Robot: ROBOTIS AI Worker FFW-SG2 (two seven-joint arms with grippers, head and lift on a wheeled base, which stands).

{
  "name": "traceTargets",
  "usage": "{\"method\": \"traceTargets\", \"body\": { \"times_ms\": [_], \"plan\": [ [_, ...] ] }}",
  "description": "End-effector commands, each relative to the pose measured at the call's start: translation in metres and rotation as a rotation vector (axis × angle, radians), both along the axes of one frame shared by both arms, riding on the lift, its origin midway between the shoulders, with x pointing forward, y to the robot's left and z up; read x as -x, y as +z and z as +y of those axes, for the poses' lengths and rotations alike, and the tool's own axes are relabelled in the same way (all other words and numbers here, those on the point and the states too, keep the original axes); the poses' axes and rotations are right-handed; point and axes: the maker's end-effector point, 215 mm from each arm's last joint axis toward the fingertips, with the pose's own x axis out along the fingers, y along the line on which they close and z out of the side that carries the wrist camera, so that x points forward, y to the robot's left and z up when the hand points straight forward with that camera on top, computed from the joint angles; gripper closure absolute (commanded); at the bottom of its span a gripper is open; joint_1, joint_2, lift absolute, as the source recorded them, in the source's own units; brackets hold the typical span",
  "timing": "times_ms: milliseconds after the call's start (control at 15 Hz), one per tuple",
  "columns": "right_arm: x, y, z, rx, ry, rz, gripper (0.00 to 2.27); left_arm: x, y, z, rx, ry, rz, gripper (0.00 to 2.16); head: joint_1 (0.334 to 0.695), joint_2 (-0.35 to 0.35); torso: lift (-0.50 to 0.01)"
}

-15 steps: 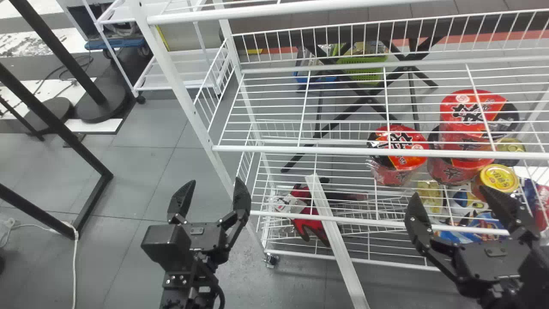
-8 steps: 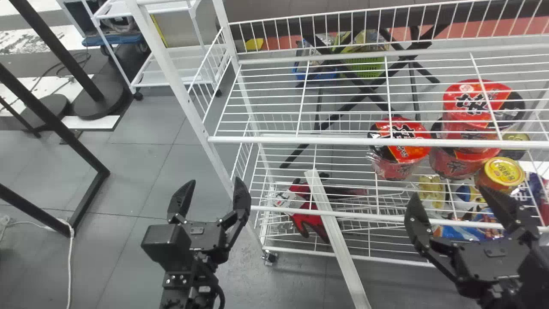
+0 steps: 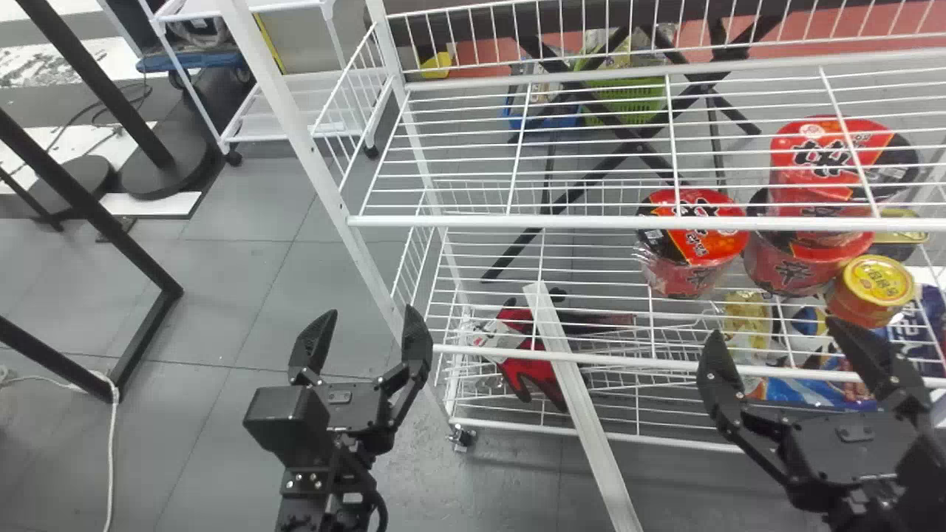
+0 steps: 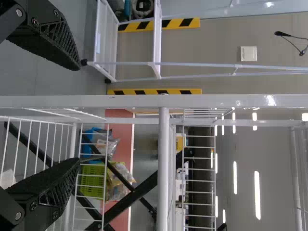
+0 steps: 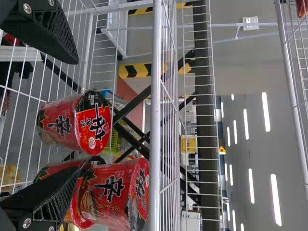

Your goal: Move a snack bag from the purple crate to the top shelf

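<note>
Head view looks down — 3 views share the rack (image 3: 517, 221).

Above the wire rack's (image 3: 517, 221) tier covering the noodle cups (image 3: 698, 250), room is stretching from front edge to wire fence (image 3: 517, 63). Underneath, the cups are crowding the right; a pale bar (image 3: 584, 414) is crossing the lower front edge, a post (image 3: 321, 170) guarding the left corner

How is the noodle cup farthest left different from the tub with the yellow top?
The noodle cup is bigger; the tub is smaller. The noodle cup's lid is red and black, but the tub's is mostly yellow. Both are round and stand upright.
</note>
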Motion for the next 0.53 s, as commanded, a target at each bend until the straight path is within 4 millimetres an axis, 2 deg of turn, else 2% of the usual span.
{"method": "traceTargets", "body": {
  "times_ms": [0,467],
  "plan": [
    [0.0032,0.0214,0.0004,-0.018,0.005,-0.093,0.00,0.0001,-0.0003,-0.0001,0.000,0.000,0.001,0.16,0.695,0.223,-0.451],
    [0.0050,0.0162,-0.0010,-0.024,0.001,-0.069,0.00,0.0000,-0.0001,0.0008,-0.001,0.001,0.000,0.16,0.695,0.225,-0.451]
  ]
}}
